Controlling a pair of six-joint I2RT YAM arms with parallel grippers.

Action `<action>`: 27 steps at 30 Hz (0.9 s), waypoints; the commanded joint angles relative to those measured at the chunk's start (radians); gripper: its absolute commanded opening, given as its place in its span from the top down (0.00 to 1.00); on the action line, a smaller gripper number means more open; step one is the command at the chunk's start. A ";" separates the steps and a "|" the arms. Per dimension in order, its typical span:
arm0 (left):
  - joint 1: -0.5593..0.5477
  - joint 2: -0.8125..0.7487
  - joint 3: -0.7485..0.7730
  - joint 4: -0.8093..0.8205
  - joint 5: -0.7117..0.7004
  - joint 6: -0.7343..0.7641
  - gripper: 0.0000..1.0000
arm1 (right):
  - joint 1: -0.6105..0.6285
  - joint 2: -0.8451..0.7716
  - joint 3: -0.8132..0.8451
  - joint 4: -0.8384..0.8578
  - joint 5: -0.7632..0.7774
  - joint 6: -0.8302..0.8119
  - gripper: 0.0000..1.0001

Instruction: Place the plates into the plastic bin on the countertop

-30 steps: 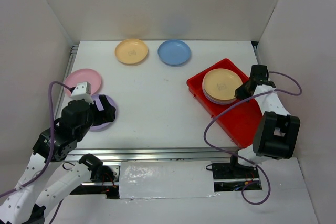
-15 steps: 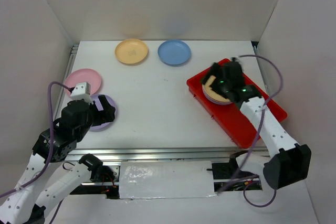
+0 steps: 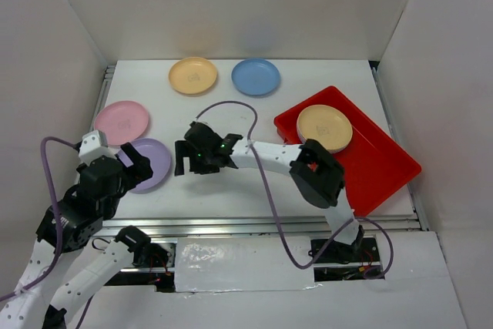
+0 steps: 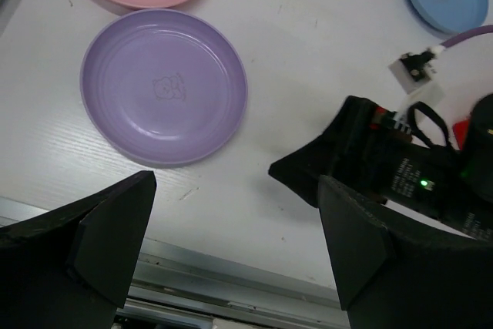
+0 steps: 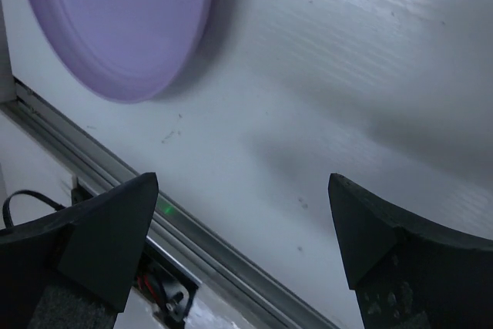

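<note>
At the near edge of the white countertop (image 3: 231,125), just behind its metal rail (image 3: 246,225), the left gripper (image 3: 131,166) hangs with its fingers spread wide and nothing between them. A lilac plate (image 3: 152,163) lies flat just ahead of it, toward its left finger. On the plate's other side, the right gripper (image 3: 187,158) is stretched across from the right arm's base. Its jaws are likewise parted and empty above bare countertop, apart from the plate. Beyond the left gripper, just past the lilac plate, lies a pink plate (image 3: 122,121). Well off to the right of the right gripper sits the red plastic bin (image 3: 381,167), with a yellow-orange plate (image 3: 324,127) topping a stack in its far end. Farthest from both grippers, a second yellow-orange plate (image 3: 192,75) and a blue plate (image 3: 256,76) rest side by side near the back wall.
</note>
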 commanded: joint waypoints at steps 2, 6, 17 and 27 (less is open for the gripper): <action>-0.002 -0.038 0.037 -0.021 -0.081 -0.060 0.01 | -0.017 0.141 0.229 0.027 -0.045 0.035 0.02; -0.001 -0.065 0.036 -0.024 -0.090 -0.066 0.01 | -0.026 0.306 0.491 -0.091 -0.051 0.063 0.02; -0.001 -0.068 0.026 -0.005 -0.070 -0.048 0.01 | -0.049 0.523 0.717 -0.217 -0.092 0.080 0.26; -0.001 -0.064 0.019 0.015 -0.050 -0.028 0.01 | -0.048 0.549 0.679 -0.165 -0.125 0.091 0.64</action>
